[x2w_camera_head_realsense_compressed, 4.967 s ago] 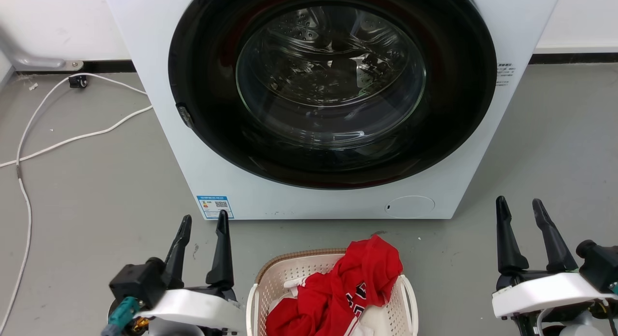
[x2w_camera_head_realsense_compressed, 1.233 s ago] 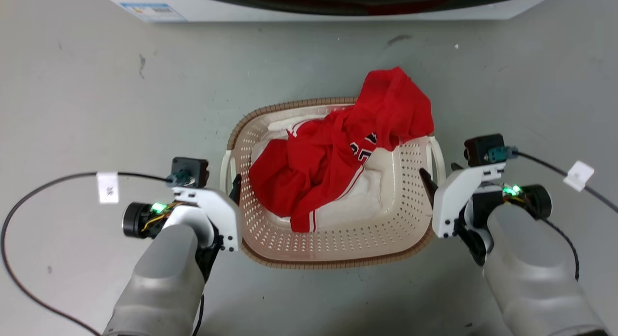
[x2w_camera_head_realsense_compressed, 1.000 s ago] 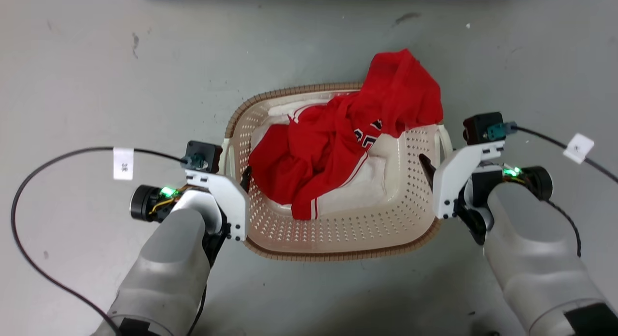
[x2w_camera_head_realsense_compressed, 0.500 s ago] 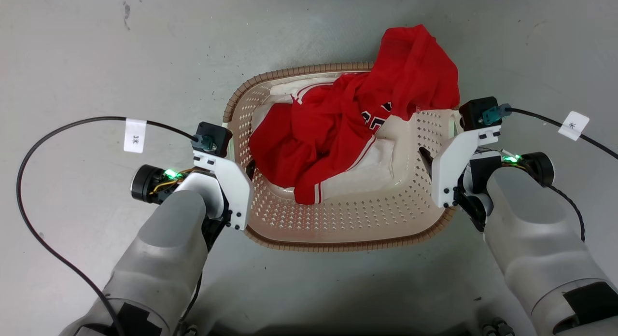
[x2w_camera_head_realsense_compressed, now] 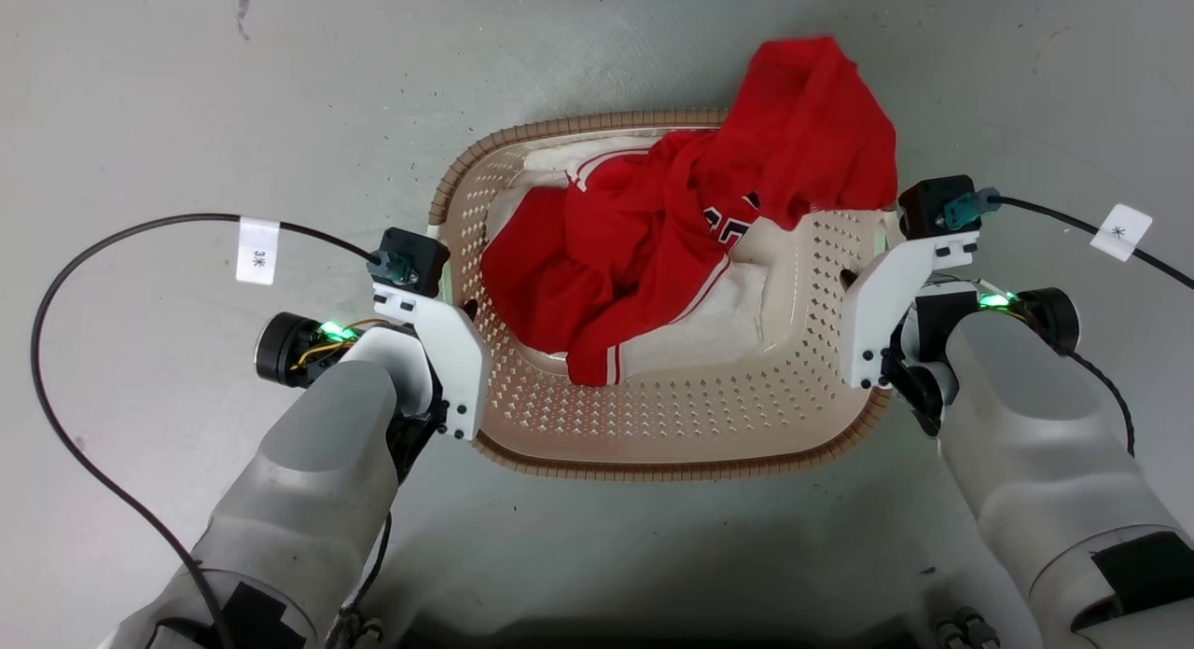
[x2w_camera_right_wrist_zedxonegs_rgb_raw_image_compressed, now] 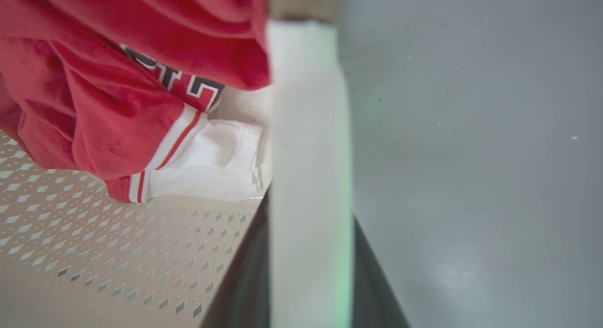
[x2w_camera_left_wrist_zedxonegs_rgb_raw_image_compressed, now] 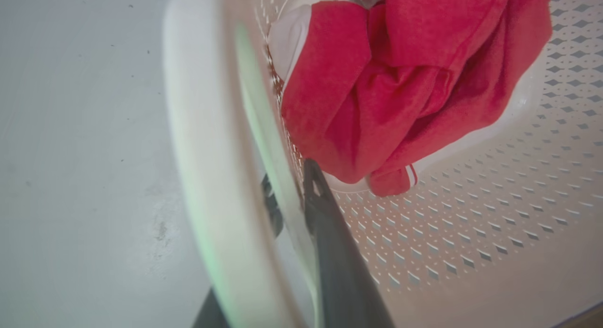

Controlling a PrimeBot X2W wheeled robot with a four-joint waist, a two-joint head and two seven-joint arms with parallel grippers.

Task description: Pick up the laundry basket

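Two grippers, both clamped. Left gripper [x2w_camera_left_wrist_zedxonegs_rgb_raw_image_compressed: 288, 175] pinches the laundry basket [x2w_camera_head_realsense_compressed: 672, 416] at its left side, one finger inside. Right gripper [x2w_camera_right_wrist_zedxonegs_rgb_raw_image_compressed: 311, 205] squeezes the right loop handle [x2w_camera_right_wrist_zedxonegs_rgb_raw_image_compressed: 308, 130]. Basket between forearms; red garment [x2w_camera_head_realsense_compressed: 653, 257] drapes over far rim.

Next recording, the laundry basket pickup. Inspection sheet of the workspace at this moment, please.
Surface: grey floor, a few dark specks.
Job's things: laundry basket between both arms; red jersey heaped inside over a white cloth, spilling over the far right rim.
Clutter: nothing seen.
Claws: left claw clamps the basket's left side, one finger inside, one outside; right claw likewise on the right handle.
Cables: tagged black left cable loops over the floor; right cable runs off right.
Surroundings: nothing seen.
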